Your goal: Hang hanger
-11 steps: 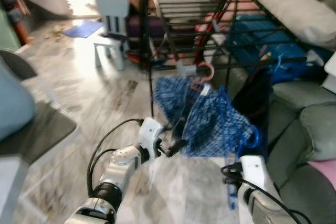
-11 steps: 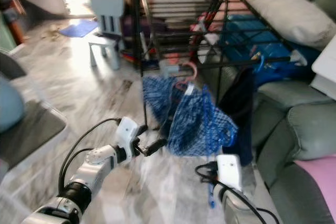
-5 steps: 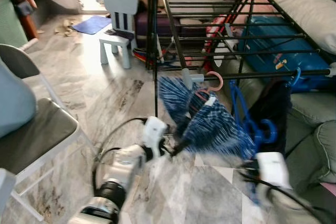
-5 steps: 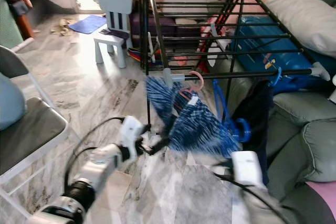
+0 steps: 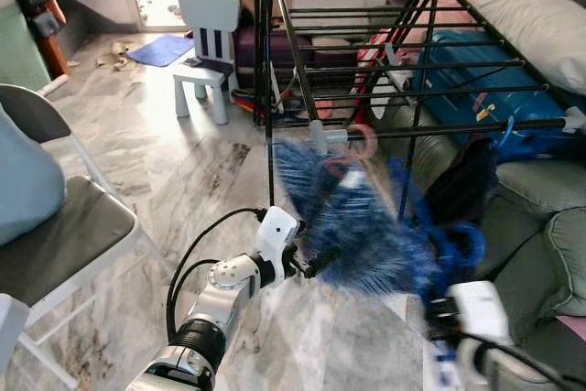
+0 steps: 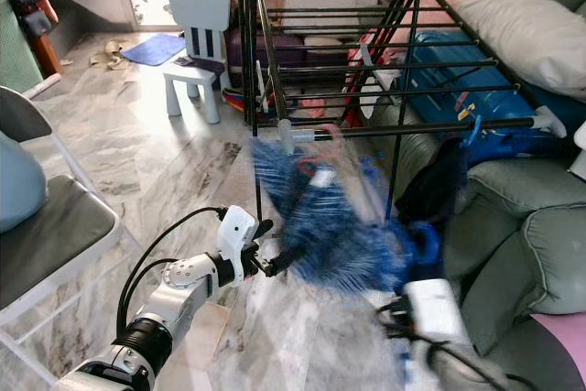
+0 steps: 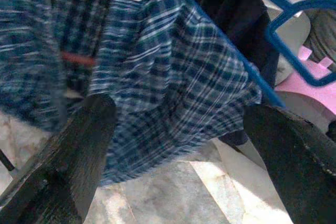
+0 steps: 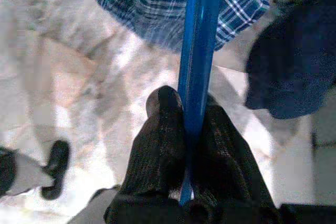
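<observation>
Right wrist view shows the right end effector [image 8: 186, 129] with its two black fingers [image 8: 157, 145] pressed together on the bar of a blue hanger [image 8: 197, 45], which runs away from the fingers toward a blue plaid shirt [image 8: 157, 3] above the marble floor [image 8: 68, 77].

Seen from the head, the plaid shirt hangs blurred below the front rail of a black drying rack [image 5: 366, 43], on a pink hanger [image 5: 362, 142] hooked over that rail; the blue hanger sits low at the shirt's right side, near the grey sofa [image 5: 540, 226].

Left end effector [image 5: 316, 267] reaches forward at the shirt's lower left hem. From its wrist camera the two fingers [image 7: 79, 150] stand spread wide, with the plaid cloth between and beyond them, not gripped.

A small white chair [image 5: 203, 43] stands beyond the rack's left corner.
</observation>
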